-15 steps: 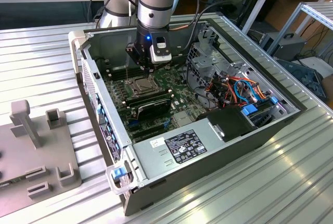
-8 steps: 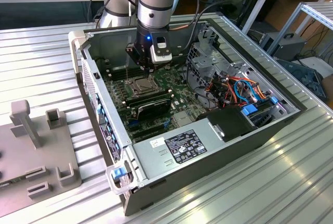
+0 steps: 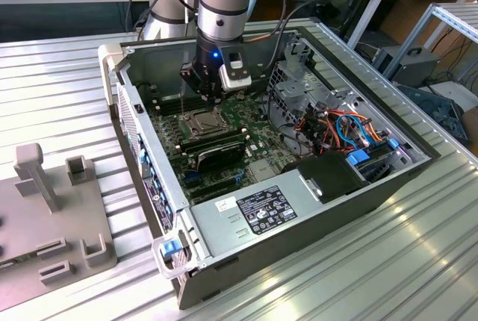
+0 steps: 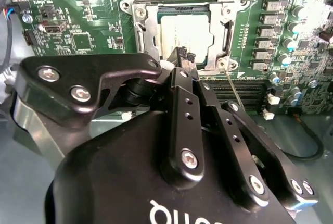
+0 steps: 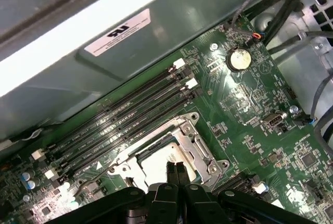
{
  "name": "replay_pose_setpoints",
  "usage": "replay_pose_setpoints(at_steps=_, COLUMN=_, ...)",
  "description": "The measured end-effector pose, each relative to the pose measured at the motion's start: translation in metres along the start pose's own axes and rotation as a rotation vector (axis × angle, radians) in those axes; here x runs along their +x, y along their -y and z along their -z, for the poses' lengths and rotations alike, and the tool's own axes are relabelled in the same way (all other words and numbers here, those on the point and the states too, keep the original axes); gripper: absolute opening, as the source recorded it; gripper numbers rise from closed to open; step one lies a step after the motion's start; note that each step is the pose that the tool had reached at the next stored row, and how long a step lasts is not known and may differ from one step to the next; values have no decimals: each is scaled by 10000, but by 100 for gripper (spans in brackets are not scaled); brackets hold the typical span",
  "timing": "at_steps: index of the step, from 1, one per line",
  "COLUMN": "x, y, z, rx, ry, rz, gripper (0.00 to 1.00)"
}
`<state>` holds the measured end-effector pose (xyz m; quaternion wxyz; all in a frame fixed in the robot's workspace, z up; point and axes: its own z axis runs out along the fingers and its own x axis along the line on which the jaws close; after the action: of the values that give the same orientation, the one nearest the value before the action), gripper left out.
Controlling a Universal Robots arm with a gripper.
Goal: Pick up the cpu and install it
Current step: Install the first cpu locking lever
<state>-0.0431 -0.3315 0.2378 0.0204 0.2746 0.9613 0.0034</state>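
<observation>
One small flat chip, the cpu [image 4: 186,35], lies inside the metal-framed socket [image 4: 139,31] on the green motherboard [image 4: 83,23], its pale silver-grey top facing up. The gripper [image 4: 186,54] hangs just over the chip's near edge. Its fingers [image 5: 170,168] are clenched tip to tip with nothing visible between them.

By the look of it the chip is light, stiff and smooth-topped, so it probably slips easily. Its underside and the socket contacts are likely delicate. The safest hold seems to be on two opposite edges, kept level, never pressing on the face.

The exterior view gives the whole setting: the open computer case [image 3: 299,209] lying on the ribbed desk [image 3: 60,75], with the arm reaching down into it. The second wrist view looks over the gripper body at the chip's top and the frame around it. The first wrist view adds the black memory slots [image 5: 130,114] just beside the socket and a round coin cell [image 5: 239,59] further along the board.
</observation>
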Motion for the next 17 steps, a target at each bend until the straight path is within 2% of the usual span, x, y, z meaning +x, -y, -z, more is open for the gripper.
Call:
replay_pose_setpoints(at_steps=9, x=0, y=0, z=0, rx=-39, ry=-19, rz=1117, gripper=11)
replay_pose_setpoints(at_steps=17, x=0, y=0, z=0, rx=-38, ry=-19, rz=1140, gripper=11)
